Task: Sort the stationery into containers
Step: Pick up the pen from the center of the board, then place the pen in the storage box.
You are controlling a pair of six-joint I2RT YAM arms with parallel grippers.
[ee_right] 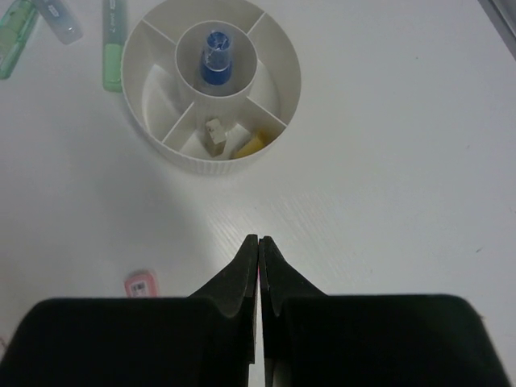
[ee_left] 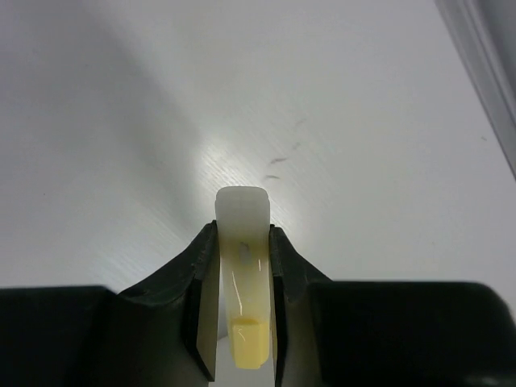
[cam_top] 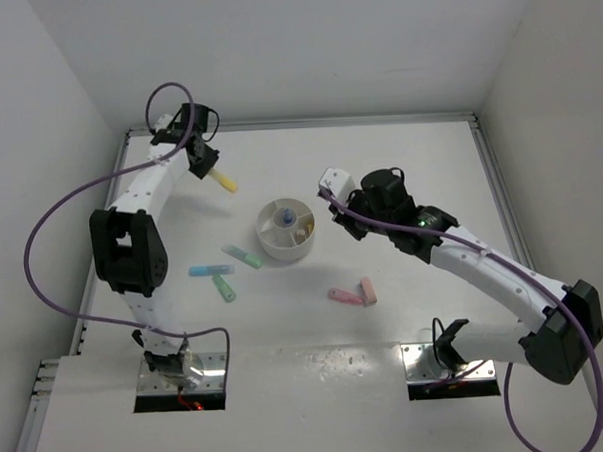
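Note:
The round white divided dish (cam_top: pixel 284 251) stands mid-table; in the right wrist view (ee_right: pixel 211 165) its centre cup holds a blue piece (ee_right: pixel 216 60), and one wedge holds a beige block (ee_right: pixel 214 135) and a yellow piece (ee_right: pixel 249 146). My left gripper (cam_top: pixel 205 166) is at the far left, shut on a yellow bar (cam_top: pixel 222 180) with a pale cap (ee_left: pixel 243 242), held between the jaws. My right gripper (cam_top: pixel 334 213) is shut and empty, just right of the dish (ee_right: pixel 258 240).
On the table left of the dish lie a light blue bar (cam_top: pixel 203 271) and two mint green bars (cam_top: pixel 246 256), (cam_top: pixel 223 287). Two pink pieces (cam_top: pixel 346 297), (cam_top: pixel 367 290) lie in front of the dish; one shows in the right wrist view (ee_right: pixel 141 284).

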